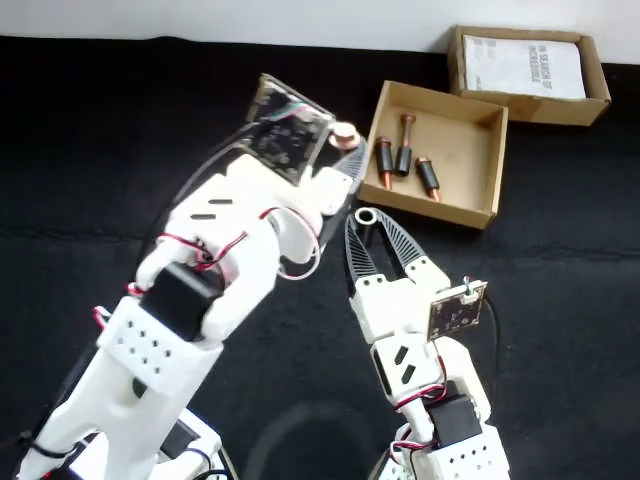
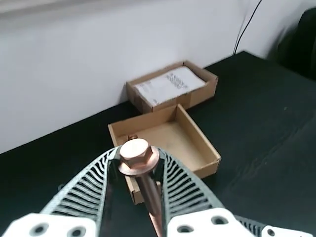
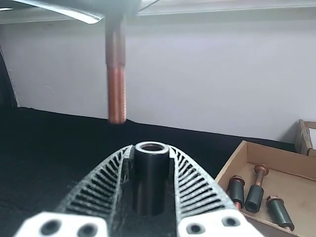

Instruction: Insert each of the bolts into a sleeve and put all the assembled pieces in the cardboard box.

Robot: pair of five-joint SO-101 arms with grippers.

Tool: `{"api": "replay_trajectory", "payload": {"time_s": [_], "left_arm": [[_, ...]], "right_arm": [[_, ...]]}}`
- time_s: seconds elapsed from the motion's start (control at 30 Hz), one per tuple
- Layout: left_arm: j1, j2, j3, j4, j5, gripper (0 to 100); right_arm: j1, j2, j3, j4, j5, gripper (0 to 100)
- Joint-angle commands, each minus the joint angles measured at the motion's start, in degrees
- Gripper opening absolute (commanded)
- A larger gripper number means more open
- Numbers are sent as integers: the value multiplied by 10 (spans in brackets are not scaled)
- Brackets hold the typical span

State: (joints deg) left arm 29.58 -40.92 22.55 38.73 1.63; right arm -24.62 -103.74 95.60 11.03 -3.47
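My left gripper (image 2: 139, 160) is shut on a copper bolt (image 2: 140, 160), head up and shank pointing down; the high view has the bolt head (image 1: 344, 135) just left of the cardboard box (image 1: 465, 205). My right gripper (image 3: 150, 158) is shut on a black sleeve (image 3: 150, 177), held upright with its open bore facing up, also seen from above as the sleeve (image 1: 365, 216). The bolt's threaded tip (image 3: 116, 96) hangs above and slightly to one side of the sleeve, not touching it. Three assembled pieces (image 1: 407, 160) lie in the box (image 3: 291, 163).
A second cardboard box (image 1: 528, 70) holding a white printed sheet sits behind the first, near the white wall. Black cloth (image 1: 560, 300) covers the table. The box with the sheet (image 2: 170, 89) also shows beyond the open box (image 2: 168, 143).
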Motion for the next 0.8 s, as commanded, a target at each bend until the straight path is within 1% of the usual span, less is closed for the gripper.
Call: {"api": "replay_trajectory", "payload": {"time_s": [0.0,0.13,0.23,0.4,0.77], "left_arm": [[8,0,0,-34,-10,9],[10,1,20,-79,-9,9],[26,2,33,-98,-9,9],[59,16,29,-95,-11,9],[48,21,35,-94,-11,9]], "right_arm": [[7,-14,7,-11,-5,7],[7,-13,7,-11,-5,7],[7,-12,8,-10,-5,7],[7,-10,9,-10,-5,7],[7,-11,9,-10,-4,7]]}}
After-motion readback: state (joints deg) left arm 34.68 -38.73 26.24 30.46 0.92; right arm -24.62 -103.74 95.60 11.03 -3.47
